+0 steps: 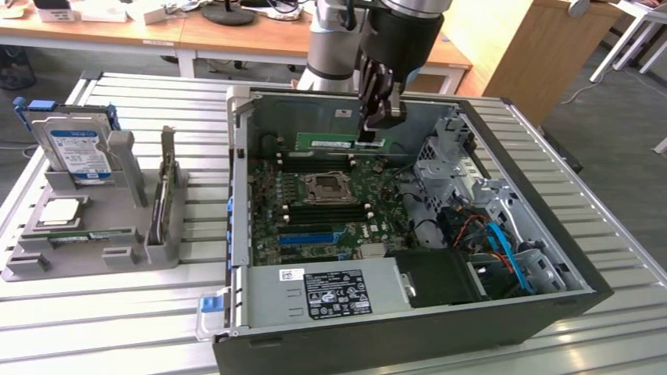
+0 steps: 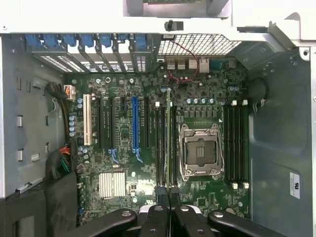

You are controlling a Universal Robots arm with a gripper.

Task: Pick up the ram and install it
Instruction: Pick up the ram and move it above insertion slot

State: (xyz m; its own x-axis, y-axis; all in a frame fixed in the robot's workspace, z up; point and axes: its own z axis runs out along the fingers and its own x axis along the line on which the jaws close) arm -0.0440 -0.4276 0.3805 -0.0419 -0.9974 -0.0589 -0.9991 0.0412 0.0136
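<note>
The ram (image 1: 336, 144), a long thin green stick, hangs level inside the open computer case (image 1: 583, 258), over the far part of the motherboard (image 1: 312, 226). My gripper (image 1: 372, 134) is shut on it near one end. In the wrist view the ram (image 2: 169, 128) runs edge-on away from the gripper (image 2: 169, 193), lined up over the black memory slots (image 2: 160, 148) beside the CPU socket (image 2: 200, 150). I cannot tell whether its lower edge touches a slot. A second ram stick (image 1: 94, 236) lies in the grey holder (image 1: 62, 262) at the exterior view's left.
The holder also carries a hard drive (image 1: 71, 148), a square silver CPU (image 1: 61, 211) and an upright expansion card (image 1: 162, 195). Inside the case are a drive cage (image 1: 443, 160), cables (image 1: 501, 242) and the power supply (image 1: 323, 293). More memory slots (image 2: 237, 148) flank the socket's other side.
</note>
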